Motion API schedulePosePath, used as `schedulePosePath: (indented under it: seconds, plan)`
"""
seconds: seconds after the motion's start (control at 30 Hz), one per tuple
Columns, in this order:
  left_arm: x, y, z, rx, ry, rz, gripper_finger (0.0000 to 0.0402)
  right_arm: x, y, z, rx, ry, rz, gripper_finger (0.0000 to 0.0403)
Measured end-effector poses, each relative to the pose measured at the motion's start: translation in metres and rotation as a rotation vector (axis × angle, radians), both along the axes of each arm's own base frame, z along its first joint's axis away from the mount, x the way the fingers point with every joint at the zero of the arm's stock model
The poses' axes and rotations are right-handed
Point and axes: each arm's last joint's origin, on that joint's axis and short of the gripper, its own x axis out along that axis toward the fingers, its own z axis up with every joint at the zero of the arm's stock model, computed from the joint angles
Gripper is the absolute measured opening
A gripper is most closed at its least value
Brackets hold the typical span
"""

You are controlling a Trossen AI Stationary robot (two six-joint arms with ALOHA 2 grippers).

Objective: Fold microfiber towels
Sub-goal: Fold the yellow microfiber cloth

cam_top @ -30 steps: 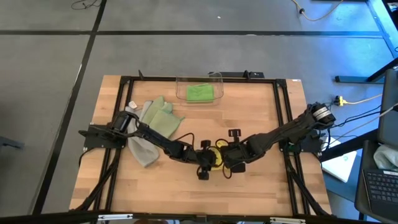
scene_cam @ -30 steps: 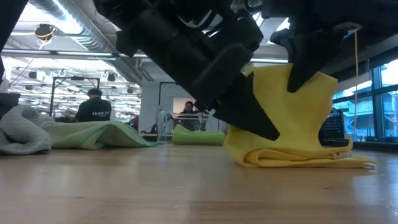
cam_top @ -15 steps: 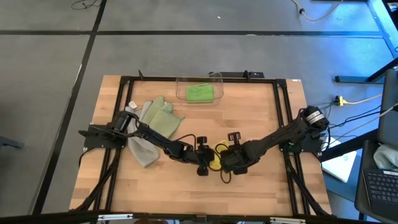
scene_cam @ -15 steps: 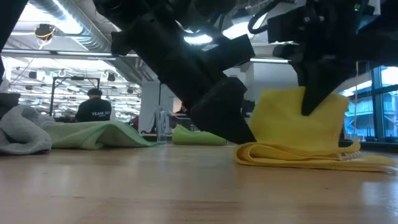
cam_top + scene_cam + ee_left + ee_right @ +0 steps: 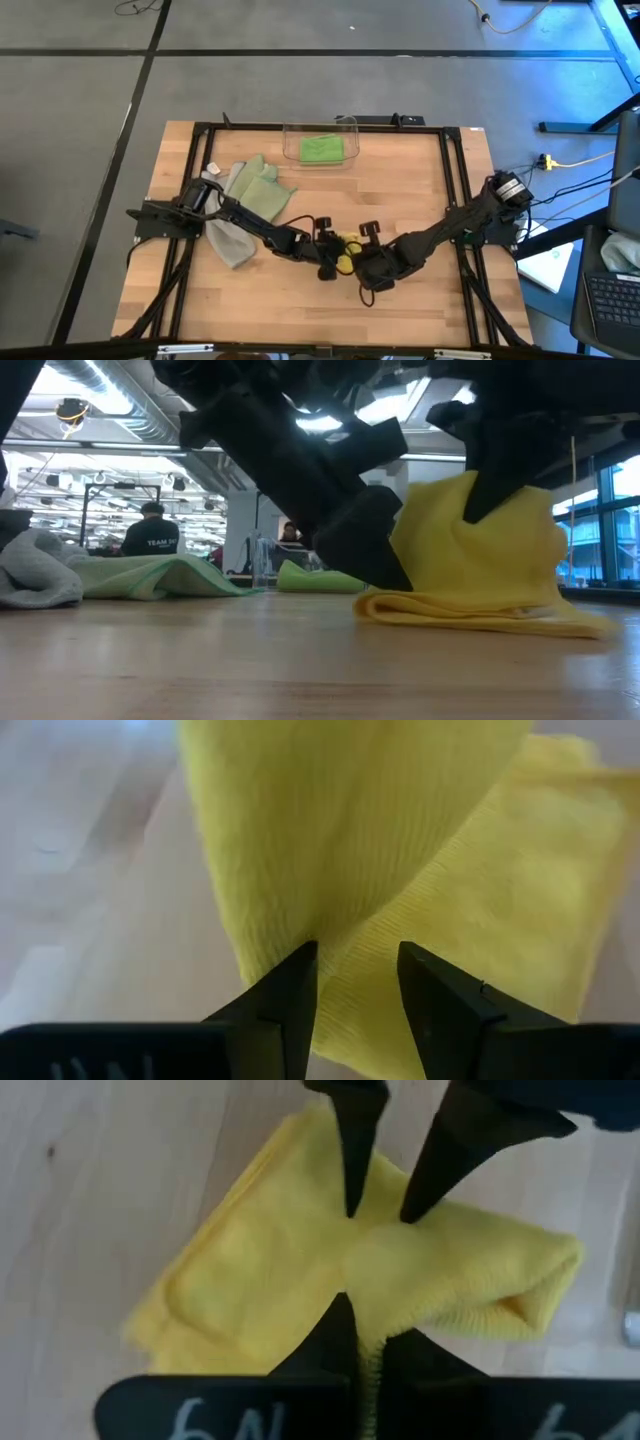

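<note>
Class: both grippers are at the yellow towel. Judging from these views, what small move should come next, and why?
Probably the right gripper, shut on a raised edge of the yellow towel, should carry that edge across and lay it flat. The towel still stands up in a hump, while the left gripper sits half-open against the fold line, seemingly steadying it.

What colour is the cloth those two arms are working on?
Bright yellow. The cloth shows best in the right wrist view, pinched by the right gripper.

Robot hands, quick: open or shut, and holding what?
Left end effector: partly open, fingers astride the yellow towel.
Right end effector: shut on the yellow towel.
</note>
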Motion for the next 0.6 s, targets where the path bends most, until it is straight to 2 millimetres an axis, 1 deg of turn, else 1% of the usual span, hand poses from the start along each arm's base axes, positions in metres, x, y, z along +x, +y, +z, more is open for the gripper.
schedulePosePath:
  seconds: [0.3,0.43,0.6]
  plan:
    - [-0.001,0.001,0.0,0.037,-0.013,0.052,0.0135,-0.007,-0.007,-0.002,-0.053,0.074,-0.032,0.001]
    - [-0.001,0.001,0.0,0.035,-0.013,0.049,0.0135,-0.006,-0.012,-0.001,-0.089,0.065,-0.064,0.001]
    - [-0.001,0.001,0.0,0.034,-0.013,0.048,0.0135,-0.002,-0.021,-0.001,-0.086,0.055,-0.112,0.001]
